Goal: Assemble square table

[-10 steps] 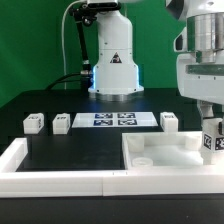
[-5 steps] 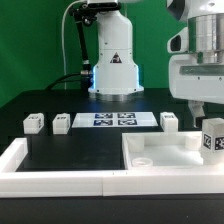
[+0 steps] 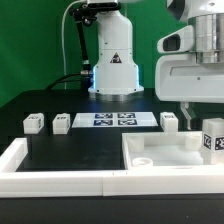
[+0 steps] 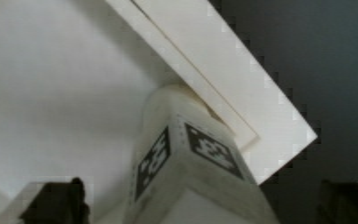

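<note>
Pincer (image 3: 200,113) open, hovering over leg (image 3: 212,137) upright at slab's (image 3: 160,156) right edge. Leg-fitting step. Next: likely re-grasp the same leg and turn it further.

The tool (image 3: 204,110) has let go of the leg block (image 3: 212,138) — jaws now wide — and stayed at the same height.

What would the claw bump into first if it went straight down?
Probably the short white tagged leg block, standing upright on the large flat white plastic square slab. It seems to sit right under the open claw.
</note>
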Robot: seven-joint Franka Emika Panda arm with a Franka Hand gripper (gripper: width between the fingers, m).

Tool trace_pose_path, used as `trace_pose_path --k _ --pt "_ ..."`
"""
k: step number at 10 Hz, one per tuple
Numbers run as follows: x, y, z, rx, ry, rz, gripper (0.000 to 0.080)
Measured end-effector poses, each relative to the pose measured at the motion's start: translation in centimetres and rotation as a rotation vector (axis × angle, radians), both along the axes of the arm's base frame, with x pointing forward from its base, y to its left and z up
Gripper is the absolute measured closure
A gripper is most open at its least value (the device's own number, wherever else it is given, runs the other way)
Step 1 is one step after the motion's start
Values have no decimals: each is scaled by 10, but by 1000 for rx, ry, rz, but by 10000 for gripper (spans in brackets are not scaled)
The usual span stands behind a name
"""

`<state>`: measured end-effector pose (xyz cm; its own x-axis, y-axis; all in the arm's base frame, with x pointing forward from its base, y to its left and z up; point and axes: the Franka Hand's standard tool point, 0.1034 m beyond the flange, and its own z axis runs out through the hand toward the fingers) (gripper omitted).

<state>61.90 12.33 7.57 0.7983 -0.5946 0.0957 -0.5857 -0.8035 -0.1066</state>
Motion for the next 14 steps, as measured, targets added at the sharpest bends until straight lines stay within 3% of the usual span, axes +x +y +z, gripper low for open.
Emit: trace_pose_path --k 10,12,13,14 --pt "0 -3 -1 -93 -13 588 151" --pt "0 -3 -1 -94 -13 595 407" --pt "0 -3 -1 -94 -13 595 407" --pt "0 -3 -1 -94 -13 595 511"
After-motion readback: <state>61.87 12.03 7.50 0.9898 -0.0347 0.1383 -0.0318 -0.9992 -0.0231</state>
